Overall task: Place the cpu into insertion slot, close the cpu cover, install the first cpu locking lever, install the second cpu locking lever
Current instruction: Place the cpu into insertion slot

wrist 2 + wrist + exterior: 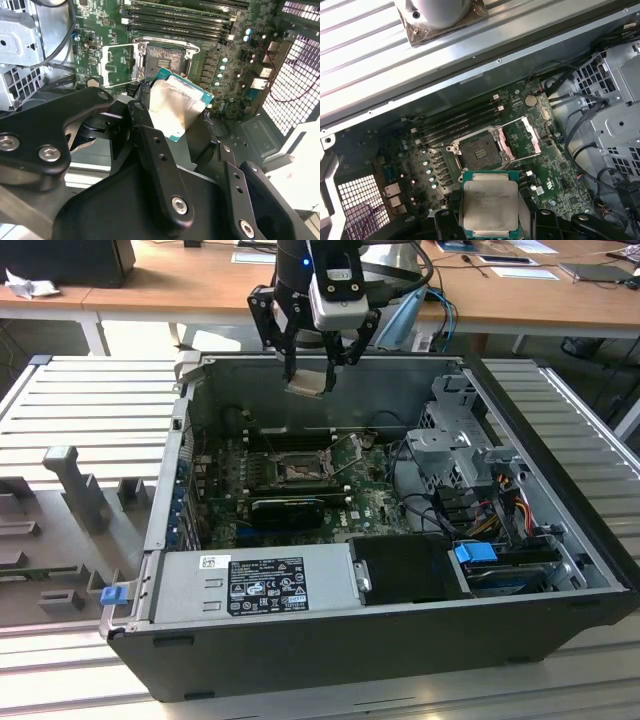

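Exterior view: insertion slot [300, 472] lies bare, well below the claw [312, 378], which is clamped on the cpu [306, 385] (held aloft above the case [300, 660]); cpu cover [350, 453] stands swung open, below the claw, toward the exterior view's right.

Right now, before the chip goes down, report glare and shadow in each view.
Second wrist view: the cpu shows a bright sheen across its metal top; first wrist view: the cpu is evenly lit and the insertion slot reads plainly; exterior view: the insertion slot sits in shade inside the case.
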`<state>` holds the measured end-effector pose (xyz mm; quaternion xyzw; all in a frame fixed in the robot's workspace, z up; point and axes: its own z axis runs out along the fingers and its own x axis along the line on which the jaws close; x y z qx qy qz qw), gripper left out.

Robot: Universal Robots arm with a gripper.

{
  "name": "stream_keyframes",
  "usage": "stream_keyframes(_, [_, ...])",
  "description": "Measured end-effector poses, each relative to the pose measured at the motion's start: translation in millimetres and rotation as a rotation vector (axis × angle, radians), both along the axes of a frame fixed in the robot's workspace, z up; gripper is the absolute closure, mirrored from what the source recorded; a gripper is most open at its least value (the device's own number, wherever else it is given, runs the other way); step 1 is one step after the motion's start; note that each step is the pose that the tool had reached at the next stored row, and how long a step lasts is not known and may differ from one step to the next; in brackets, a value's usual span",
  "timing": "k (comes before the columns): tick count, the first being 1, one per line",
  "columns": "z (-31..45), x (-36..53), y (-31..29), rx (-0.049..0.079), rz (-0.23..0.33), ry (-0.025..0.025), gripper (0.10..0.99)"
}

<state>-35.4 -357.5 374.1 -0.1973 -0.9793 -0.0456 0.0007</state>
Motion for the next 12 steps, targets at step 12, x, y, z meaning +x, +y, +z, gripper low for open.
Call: stream_keyframes(12, [-3.7,-0.1,0.0,0.000,-0.047,0.0000,0.557])
